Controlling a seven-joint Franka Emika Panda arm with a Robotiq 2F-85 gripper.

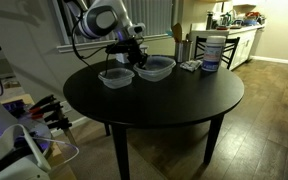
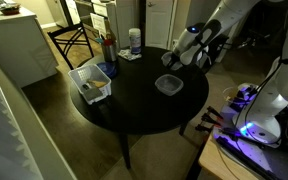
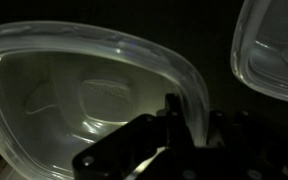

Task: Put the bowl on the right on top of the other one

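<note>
my gripper hangs low over the round black table, over the edge of the one of the two clear bowls that is nearer the white tub. the tub-side bowl is the rounder one. it sits upright on the table, near the tub but apart from it. the far bowl is squarer. it stands just beyond the tub-side bowl, away from the tub, with a narrow gap between the two. neither is stacked on the other.

in an exterior view my fingertips come down at the rim of the tub-side bowl, on its edge farthest from the tub. in the wrist view that bowl fills most of the picture and the far bowl shows in the upper corner, clear of it. my fingers straddle the bowl's wall, one inside and one outside. i cannot tell whether they press on the plastic or only stand beside it.

in an exterior view the gripper sits at the table's edge. the far bowl lies free toward the table's middle.

a small pale thing lies just beside the tub, toward the bowls, too small to make out.
</note>
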